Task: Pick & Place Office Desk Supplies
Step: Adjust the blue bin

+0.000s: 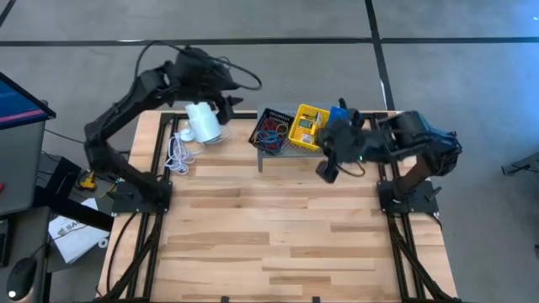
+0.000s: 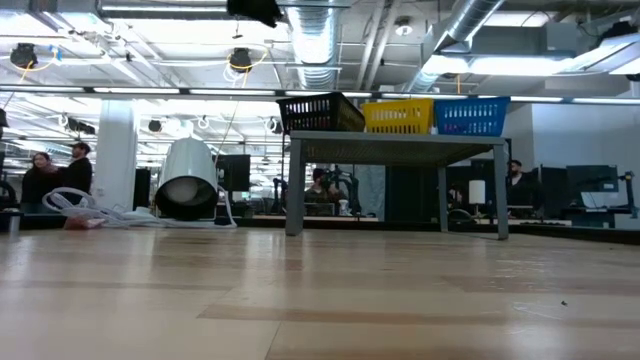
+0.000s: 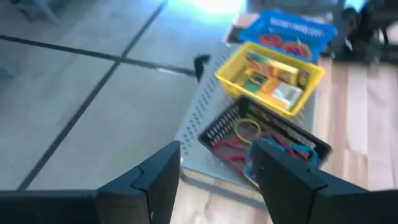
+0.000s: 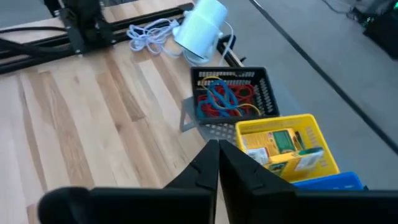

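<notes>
So the right gripper [image 4: 217,165] is clenched tight, fingers pressed together with nothing between them. It hangs high above the grey perforated shelf [image 1: 271,156]. Right ahead of it sits the yellow basket [image 4: 311,127] with the crayon boxes [image 4: 277,142] inside, yellow-green with some print on them, but I honestly can't read any brand or lettering. Past that is the black basket [image 4: 231,76] full of rubber bands [image 4: 219,101] in red, blue and yellow-ish loops, and nearest its other side a blue basket [image 4: 329,182].

The left gripper [image 3: 214,168] has its fingers spread apart and empty, up over the far edge of the wooden table [image 1: 278,236]. Below and ahead of it is the black basket, then yellow, then blue, which from here shows a few more red and orange loops in it.

The white cylinder [image 1: 203,123] lies on its side near the left gripper, its coiled white cord [image 1: 178,151] piled next to it.

In the low view all three baskets line up on top of the shelf.
</notes>
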{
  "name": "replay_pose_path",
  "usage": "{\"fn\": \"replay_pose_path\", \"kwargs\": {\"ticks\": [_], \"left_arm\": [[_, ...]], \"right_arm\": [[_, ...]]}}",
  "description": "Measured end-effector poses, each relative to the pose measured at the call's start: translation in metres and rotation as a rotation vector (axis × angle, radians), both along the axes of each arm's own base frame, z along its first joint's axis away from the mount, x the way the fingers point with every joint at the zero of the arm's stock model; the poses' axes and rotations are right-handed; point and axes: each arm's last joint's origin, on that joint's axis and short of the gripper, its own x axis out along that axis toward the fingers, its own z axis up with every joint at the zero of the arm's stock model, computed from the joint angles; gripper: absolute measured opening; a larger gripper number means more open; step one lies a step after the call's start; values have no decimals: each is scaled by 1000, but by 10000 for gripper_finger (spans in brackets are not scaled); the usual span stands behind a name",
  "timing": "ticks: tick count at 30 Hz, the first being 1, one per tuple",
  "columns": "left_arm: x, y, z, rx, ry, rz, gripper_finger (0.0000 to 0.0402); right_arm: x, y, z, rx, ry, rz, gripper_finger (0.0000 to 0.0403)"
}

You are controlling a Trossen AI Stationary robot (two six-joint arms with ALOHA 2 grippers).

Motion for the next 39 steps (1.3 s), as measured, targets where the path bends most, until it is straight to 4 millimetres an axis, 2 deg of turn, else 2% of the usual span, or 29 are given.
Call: {"fn": "replay_pose_path", "kwargs": {"ticks": [3, 7, 13, 16, 20, 27, 32, 39], "left_arm": [[-11, 9, -13, -15, -56, 24, 193], [-20, 14, -43, -20, -78, 41, 193], [-33, 7, -73, 12, -182, -2, 193], [-46, 0, -80, 45, -235, -2, 192], [-62, -6, -85, 82, -296, 8, 192], [-68, 2, -96, 69, -336, 17, 191], [-60, 15, -107, 38, -323, 47, 181], [-49, 29, -123, -11, -281, 69, 172]], "right_arm": [[-1, -17, 2, 20, 5, -32, 10], [1, -38, 1, 65, 35, -31, 3], [1, -63, 0, 87, 68, -33, 2], [-7, -75, 4, 100, 57, -45, 1], [-32, -90, 8, 105, 43, -109, 1], [-75, -115, -31, 174, 124, -305, 1], [-88, -127, -57, 212, 79, -358, 0], [-107, -151, -84, 234, 161, -494, 0]]}}
